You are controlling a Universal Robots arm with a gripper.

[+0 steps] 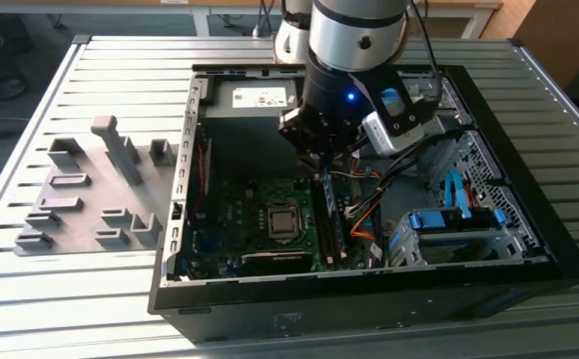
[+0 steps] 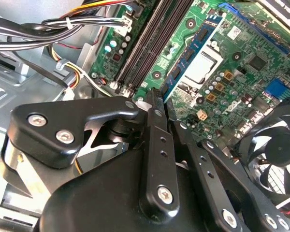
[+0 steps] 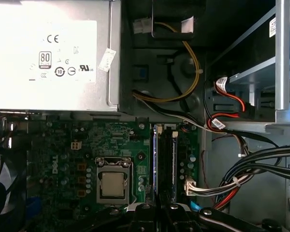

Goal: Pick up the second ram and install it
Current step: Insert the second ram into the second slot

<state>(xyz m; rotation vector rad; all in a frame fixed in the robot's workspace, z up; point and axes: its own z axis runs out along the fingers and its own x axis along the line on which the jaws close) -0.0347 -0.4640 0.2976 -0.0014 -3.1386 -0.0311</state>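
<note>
The gripper (image 1: 322,161) is down inside the open computer case (image 1: 489,258), right over the memory slots (image 3: 166,162) on the green board (image 1: 235,224). These slots are long and thin. They run side by side next to the silver chip (image 3: 113,184) in the middle of the board.

In the second wrist view, the black fingers (image 2: 157,145) look pressed close together, with hardly any gap. Something thin is pinched between them.

A blue-green stick (image 2: 191,53) is held in the fingertips, above the board. Its long side runs the same way as the slots, pointing away from the fingertips. In the second wrist view, the fingertips point along the slots, the dark ones just beside that stick. I cannot tell for sure if this stick is the second ram or another one.

Grey holder blocks (image 1: 95,198) sit on the metal table (image 1: 70,299), toward the exterior view's left, well apart from the gripper.
</note>
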